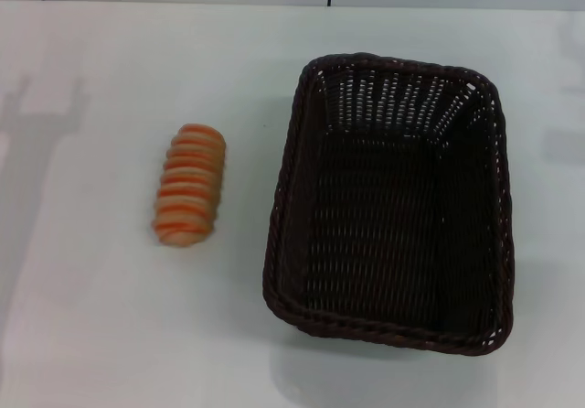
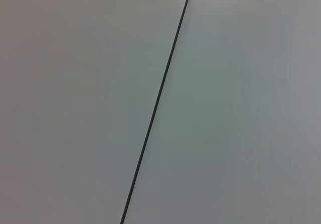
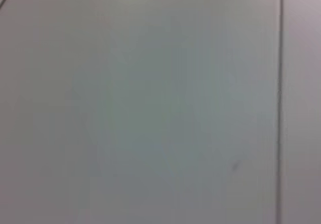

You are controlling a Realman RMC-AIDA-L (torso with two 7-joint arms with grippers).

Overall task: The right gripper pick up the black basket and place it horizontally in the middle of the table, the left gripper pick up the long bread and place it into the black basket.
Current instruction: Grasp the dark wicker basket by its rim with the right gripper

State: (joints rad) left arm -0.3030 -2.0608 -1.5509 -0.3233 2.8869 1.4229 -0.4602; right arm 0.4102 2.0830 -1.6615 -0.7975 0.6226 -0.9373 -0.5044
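Black basket (image 1: pixel 390 202) sits upright on the white table (image 1: pixel 110 335), right of centre, long axis running front to back. Long bread (image 1: pixel 189 185) lies on the table to its left, apart from it. Neither hand is in view, but the left one's shadow shows it open and empty; the right holds neither basket nor bread, though whether it is open cannot be told

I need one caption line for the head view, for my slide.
Empty black basket standing lengthwise on the white table, long bread lying apart to its left; no gripper in view.
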